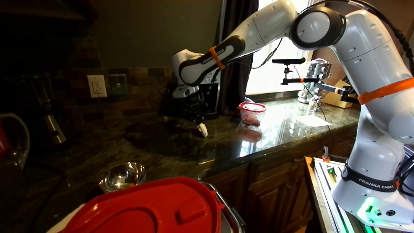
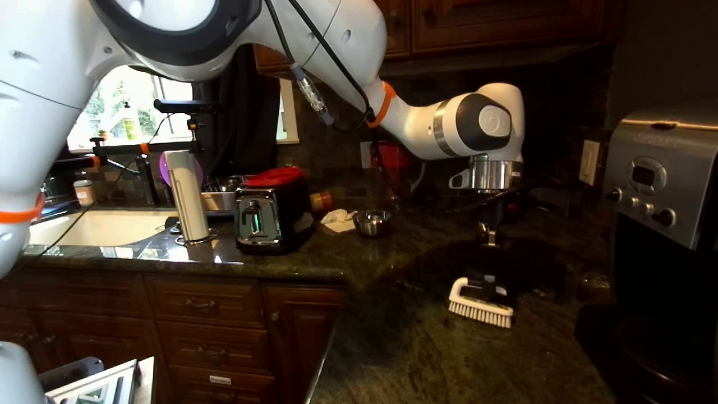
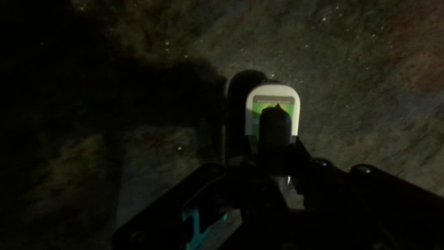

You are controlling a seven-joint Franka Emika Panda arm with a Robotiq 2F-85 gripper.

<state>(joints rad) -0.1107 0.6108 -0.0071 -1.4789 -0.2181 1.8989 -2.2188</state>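
A scrub brush with a white body and pale bristles is held low over the dark stone counter, bristles down. My gripper is shut on its dark handle, one finger on either side, in the wrist view. A green label shows on the white body in front of the handle. In an exterior view only the white end of the brush shows below the dark gripper. Whether the bristles touch the counter I cannot tell. The wrist view is very dark, so the fingers' edges are hard to make out.
A metal bowl and a black toaster stand farther along the counter. A silver coffee maker is beside the arm. A red-lidded plastic tub sits near the window, and a large red lid fills the foreground.
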